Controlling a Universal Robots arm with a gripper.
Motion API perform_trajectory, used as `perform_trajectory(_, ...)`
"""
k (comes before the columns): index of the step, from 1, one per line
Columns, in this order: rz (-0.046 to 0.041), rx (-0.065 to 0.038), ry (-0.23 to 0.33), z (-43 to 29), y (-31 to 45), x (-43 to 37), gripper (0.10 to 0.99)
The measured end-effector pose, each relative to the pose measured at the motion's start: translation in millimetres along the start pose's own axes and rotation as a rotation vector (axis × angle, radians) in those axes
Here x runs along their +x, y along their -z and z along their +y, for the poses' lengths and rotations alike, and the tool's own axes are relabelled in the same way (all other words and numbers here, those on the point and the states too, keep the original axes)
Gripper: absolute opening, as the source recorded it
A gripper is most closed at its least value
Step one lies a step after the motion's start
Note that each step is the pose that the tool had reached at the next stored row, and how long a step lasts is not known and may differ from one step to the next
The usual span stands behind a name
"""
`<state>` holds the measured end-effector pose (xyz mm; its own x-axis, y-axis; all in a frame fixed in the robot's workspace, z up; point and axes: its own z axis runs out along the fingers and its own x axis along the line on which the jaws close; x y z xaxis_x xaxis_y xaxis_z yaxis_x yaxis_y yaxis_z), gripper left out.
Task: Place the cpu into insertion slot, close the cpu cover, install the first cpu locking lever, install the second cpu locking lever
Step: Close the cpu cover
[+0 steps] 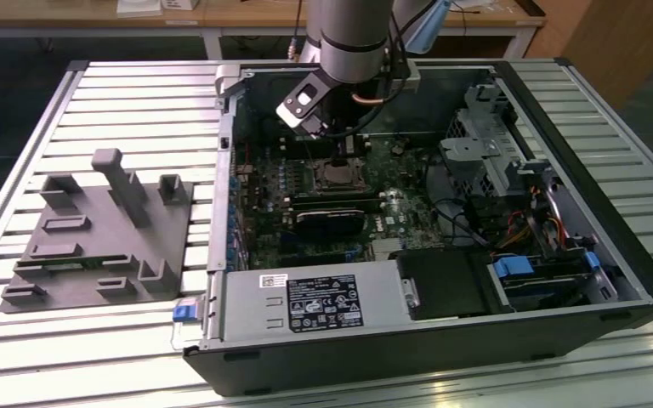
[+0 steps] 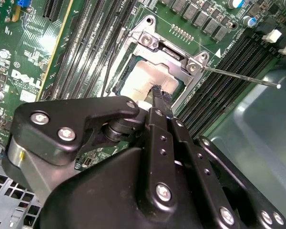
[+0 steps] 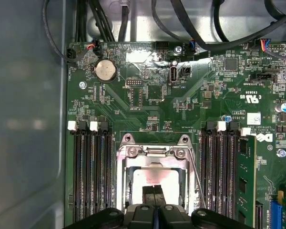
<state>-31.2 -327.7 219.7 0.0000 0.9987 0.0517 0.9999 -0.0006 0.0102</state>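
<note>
Gripper (image 2: 158, 93): one, shut tight, gripping nothing, tip on cpu (image 3: 155, 177) face.
cpu: one, seated in slot (image 3: 129, 191).
cover (image 3: 155, 153): one, down over cpu.
lever (image 2: 243, 77): one seen, sticking out beside cover.

**Cpu** (image 3: 152, 179): small flat square chip with a pale silvery-tan face. It lies level in its seat, directly under the gripper (image 3: 152, 192) tips. Contact with the tips cannot be confirmed.

**Insertion slot** (image 2: 144, 39): square socket with a silvery rim, set in green board. It is occupied by the chip and centred beneath the tool.

**Cpu cover** (image 3: 182, 174): thin silvery frame lying down flat over the chip. The chip's face shows through the cut-out, and the frame edges ring the tool tips.

**Locking lever** (image 2: 243, 77): thin straight metal rod. It runs from a socket corner just beyond the tips and slants away from the frame over the neighbouring black slots.
</note>
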Motion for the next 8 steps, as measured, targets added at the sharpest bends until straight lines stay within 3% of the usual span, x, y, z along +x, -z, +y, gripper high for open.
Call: perform_trajectory(8, 0.0009, 0.005, 0.087, 0.0, 0.0, 0.0, 0.106)
